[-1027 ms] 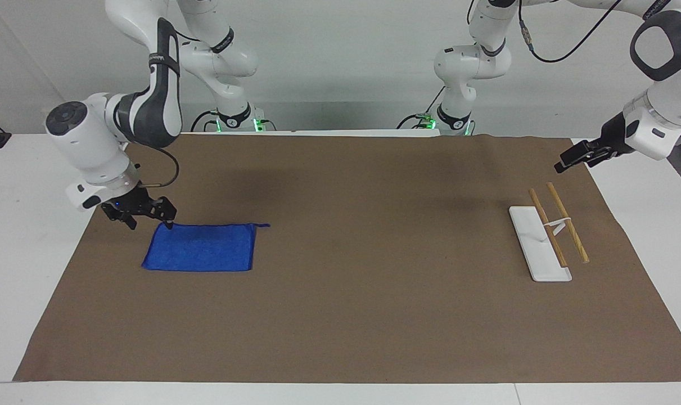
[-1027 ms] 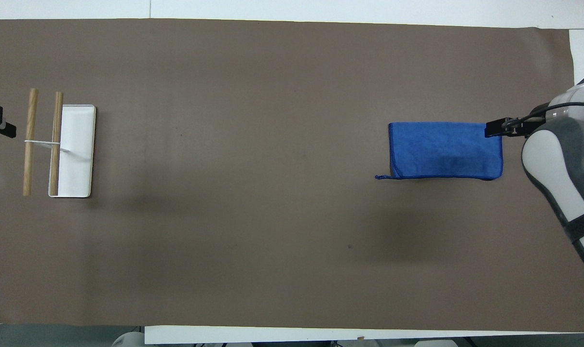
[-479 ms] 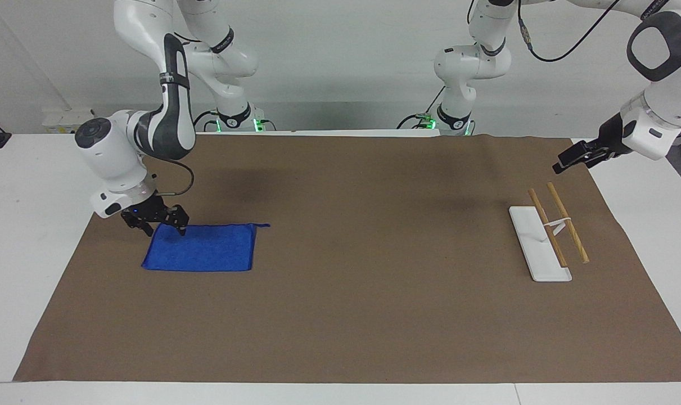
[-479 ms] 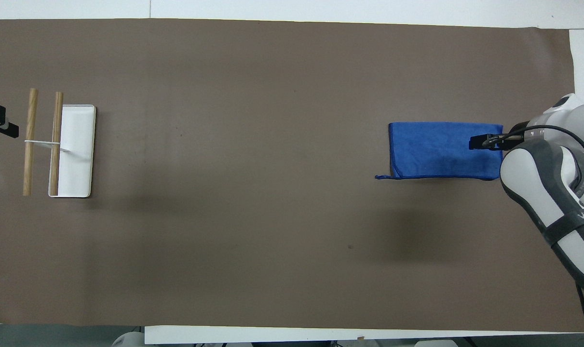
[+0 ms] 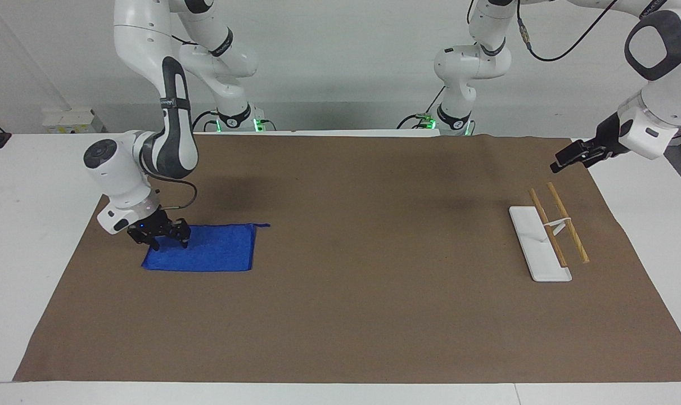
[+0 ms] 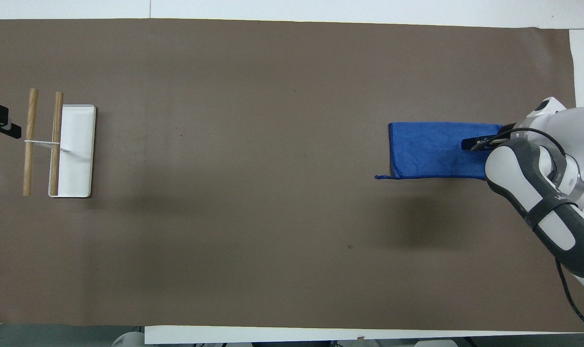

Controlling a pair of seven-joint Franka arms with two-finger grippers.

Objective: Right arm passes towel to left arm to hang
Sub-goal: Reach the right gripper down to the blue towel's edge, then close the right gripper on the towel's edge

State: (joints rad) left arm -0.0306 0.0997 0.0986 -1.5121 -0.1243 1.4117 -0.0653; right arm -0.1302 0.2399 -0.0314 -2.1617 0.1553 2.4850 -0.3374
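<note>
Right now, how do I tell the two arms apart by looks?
The right arm is white with a dark grey lettered shell, a looped black cable and a black right gripper with a blue light. The left arm is white with a black-outlined cap and a slim black left gripper.

my right arm (image 5: 171,112) bends down steeply, wrist turned under, and my right gripper (image 5: 168,243) points downward with its fingers spread apart. my left arm (image 5: 661,50) waits raised at its own end, left gripper (image 5: 560,163) angled down.
</note>
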